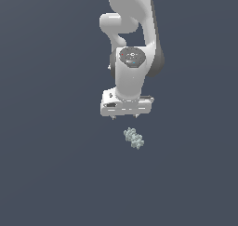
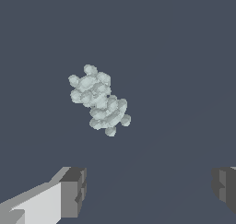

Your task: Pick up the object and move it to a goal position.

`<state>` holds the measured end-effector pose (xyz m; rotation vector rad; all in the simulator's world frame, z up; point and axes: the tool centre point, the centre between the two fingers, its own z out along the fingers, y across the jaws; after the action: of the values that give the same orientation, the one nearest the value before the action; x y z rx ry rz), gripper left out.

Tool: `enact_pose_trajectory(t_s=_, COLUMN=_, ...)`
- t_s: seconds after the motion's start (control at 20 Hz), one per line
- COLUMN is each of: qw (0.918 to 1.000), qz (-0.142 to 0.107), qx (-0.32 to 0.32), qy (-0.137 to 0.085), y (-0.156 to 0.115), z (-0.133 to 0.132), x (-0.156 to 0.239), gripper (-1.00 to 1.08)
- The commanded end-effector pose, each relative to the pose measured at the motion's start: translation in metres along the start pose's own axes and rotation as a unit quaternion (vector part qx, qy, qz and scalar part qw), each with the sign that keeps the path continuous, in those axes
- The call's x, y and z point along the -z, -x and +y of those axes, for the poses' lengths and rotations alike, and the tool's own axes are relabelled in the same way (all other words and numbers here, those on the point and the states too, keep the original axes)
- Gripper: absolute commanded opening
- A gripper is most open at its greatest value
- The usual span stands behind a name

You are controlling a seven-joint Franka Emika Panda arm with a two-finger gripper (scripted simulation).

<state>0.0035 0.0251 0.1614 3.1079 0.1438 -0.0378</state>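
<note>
Above the flat dark grey-blue floor, the white Panda arm reached downward, its white gripper spread wide and empty. Just below lay the small pale grey-green knobbly cluster, untouched. Only the wrist view showed the dark pads apart, the cluster beyond them.

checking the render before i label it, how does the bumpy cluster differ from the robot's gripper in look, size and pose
Colour: the bumpy cluster is pale grey-green; the gripper is white with dark fingertips.
Surface: the cluster is a lump of rounded knobs; the gripper is smooth and blocky.
Size: the cluster is much smaller than the gripper.
Pose: the cluster lies slanted, untouched; the gripper sits apart from it, jaws wide open.
Shared: both show against the same plain dark background.
</note>
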Motion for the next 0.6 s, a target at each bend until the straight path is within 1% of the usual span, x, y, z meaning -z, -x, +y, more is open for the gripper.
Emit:
enact_pose_trajectory(t_s=0.0, qw=1.0000, qz=0.000, qx=0.007, qy=0.000, y=-0.001, z=-0.001, x=-0.001, gripper=1.00)
enact_pose_trajectory(t_s=0.3, qw=0.9990, qz=0.002, qx=0.044, qy=0.000, y=-0.008, z=-0.006, x=-0.007, gripper=1.00)
enact_pose_trajectory(t_s=0.55, qw=0.9954, qz=0.004, qx=0.096, qy=-0.002, y=-0.018, z=-0.013, x=-0.016, gripper=1.00)
